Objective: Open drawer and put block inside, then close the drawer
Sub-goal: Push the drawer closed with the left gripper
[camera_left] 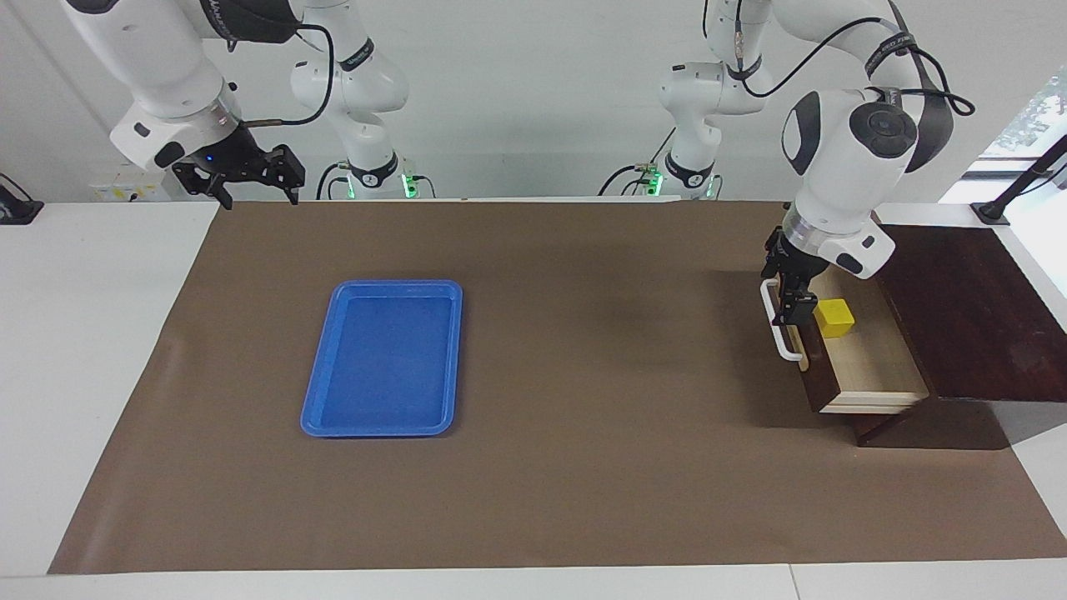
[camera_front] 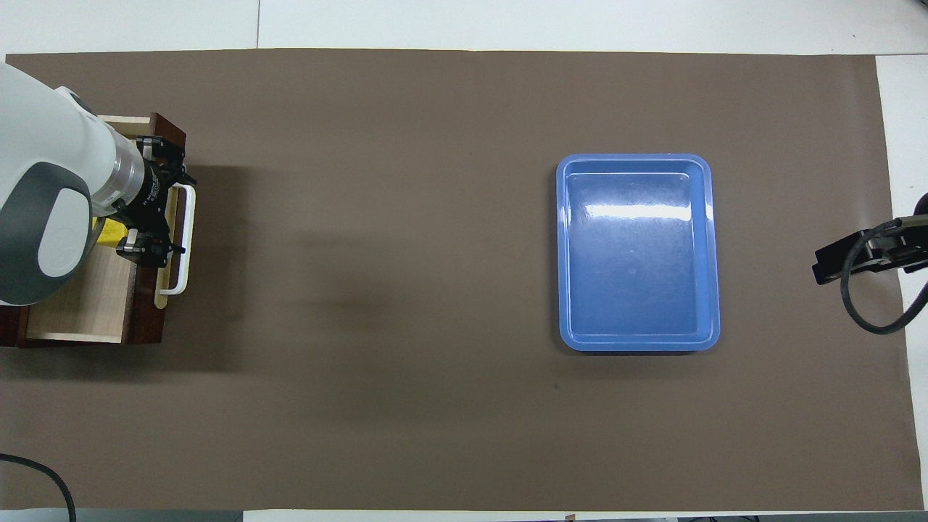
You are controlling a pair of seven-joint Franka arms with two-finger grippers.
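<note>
The drawer (camera_left: 875, 371) stands pulled out of its dark wooden box (camera_left: 971, 317) at the left arm's end of the table. The yellow block (camera_left: 835, 317) lies on its pale floor, just inside the front panel, with nothing touching it. My left gripper (camera_left: 784, 287) hangs open and empty over the front panel and the white handle (camera_left: 777, 333). In the overhead view the left gripper (camera_front: 168, 214) leaves most of the handle (camera_front: 188, 243) in view, and the arm hides all but a sliver of the block (camera_front: 109, 232). My right gripper (camera_left: 247, 178) waits open above the table's edge at the right arm's end.
A blue plastic tray (camera_left: 379, 358) lies on the brown mat toward the right arm's end, also in the overhead view as the tray (camera_front: 638, 254). The brown mat (camera_left: 600, 375) stretches between tray and drawer.
</note>
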